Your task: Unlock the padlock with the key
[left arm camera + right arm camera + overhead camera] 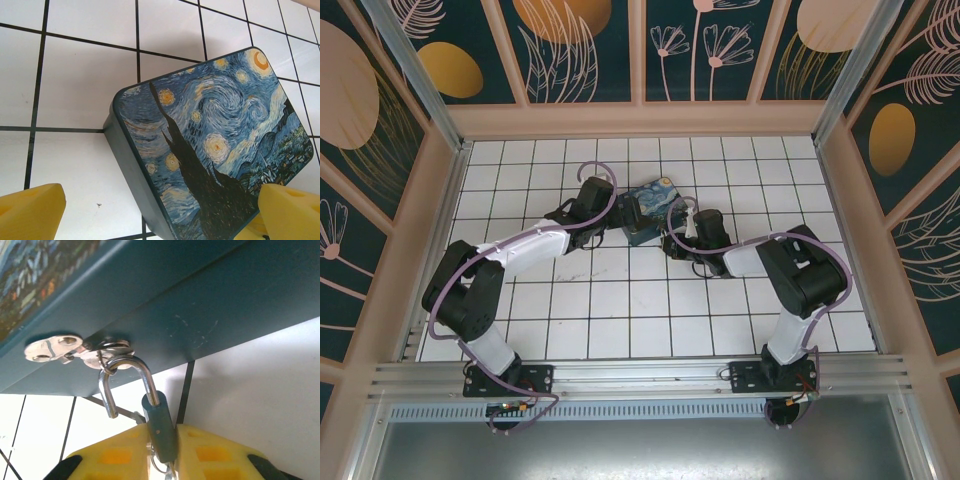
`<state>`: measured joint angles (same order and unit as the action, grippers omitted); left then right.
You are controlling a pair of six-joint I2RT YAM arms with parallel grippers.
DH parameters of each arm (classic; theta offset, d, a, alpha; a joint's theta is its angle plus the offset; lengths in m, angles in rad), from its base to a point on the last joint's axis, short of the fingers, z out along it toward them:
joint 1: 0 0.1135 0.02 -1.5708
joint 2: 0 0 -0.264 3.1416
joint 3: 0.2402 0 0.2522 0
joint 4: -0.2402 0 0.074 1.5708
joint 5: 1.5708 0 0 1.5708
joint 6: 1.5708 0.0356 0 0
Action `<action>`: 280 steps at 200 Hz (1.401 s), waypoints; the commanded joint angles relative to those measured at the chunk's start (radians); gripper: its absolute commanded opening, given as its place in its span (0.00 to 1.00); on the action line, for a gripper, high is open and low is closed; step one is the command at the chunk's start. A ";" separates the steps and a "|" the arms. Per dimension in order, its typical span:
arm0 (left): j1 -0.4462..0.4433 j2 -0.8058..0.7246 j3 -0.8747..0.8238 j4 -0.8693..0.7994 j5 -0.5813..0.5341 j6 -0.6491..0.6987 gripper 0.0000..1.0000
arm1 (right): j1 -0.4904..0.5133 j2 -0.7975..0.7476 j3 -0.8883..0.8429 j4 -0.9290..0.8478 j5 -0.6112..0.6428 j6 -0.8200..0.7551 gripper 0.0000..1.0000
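**Jaws.** We find the right gripper [162, 442] closed on the small blue-bodied padlock with a silvery metal shackle [159, 422]. Its yellow foam pads [117, 457] press on both flat sides of the body, at the lower centre of the right wrist view. The left gripper [160, 220] stands wide open, with one yellow pad in each lower corner of the left wrist view. The left-hand pad touches nothing, but we cannot tell whether the right-hand pad touches anything.

**Location.** The padlock hangs from a silvery metal hasp [55, 347] on the dark teal side of the box with a swirling blue-and-yellow night-sky lid [215, 145]. The shackle passes through the hasp's ring. One shackle leg enters the body and the other ends in open air to the left of it. We judge the lock may already be sprung, though the angle leaves doubt. In the top view the box [653, 203] sits at the centre, between the two grippers.

**Key.** We cannot identify the key with certainty. A thin wire loop shows under the body, between the pads.

**Handling.** We judge the padlock light, rigid and smooth-sided, free to swing and twist on its ring. The flat faces of the body are the sound place to hold, and the foam should resist slip. The key, being thin and small, would want a pinch on its bow.
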<state>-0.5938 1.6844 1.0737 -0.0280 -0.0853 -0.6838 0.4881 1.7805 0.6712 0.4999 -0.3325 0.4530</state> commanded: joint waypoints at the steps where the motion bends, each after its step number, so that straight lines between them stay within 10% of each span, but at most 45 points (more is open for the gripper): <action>1: 0.009 0.017 0.026 -0.013 0.013 0.018 0.98 | -0.012 -0.028 -0.026 -0.009 0.010 0.007 0.13; 36: 0.008 0.022 0.026 -0.015 0.018 0.026 0.99 | -0.017 -0.033 -0.028 -0.002 0.000 0.016 0.00; 280: -0.119 0.210 0.115 -0.156 -0.330 0.166 0.98 | -0.022 -0.080 -0.067 -0.014 0.071 0.269 0.00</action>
<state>-0.7067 1.8496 1.1862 -0.1093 -0.3344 -0.5594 0.4767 1.7390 0.6262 0.5175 -0.3122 0.6636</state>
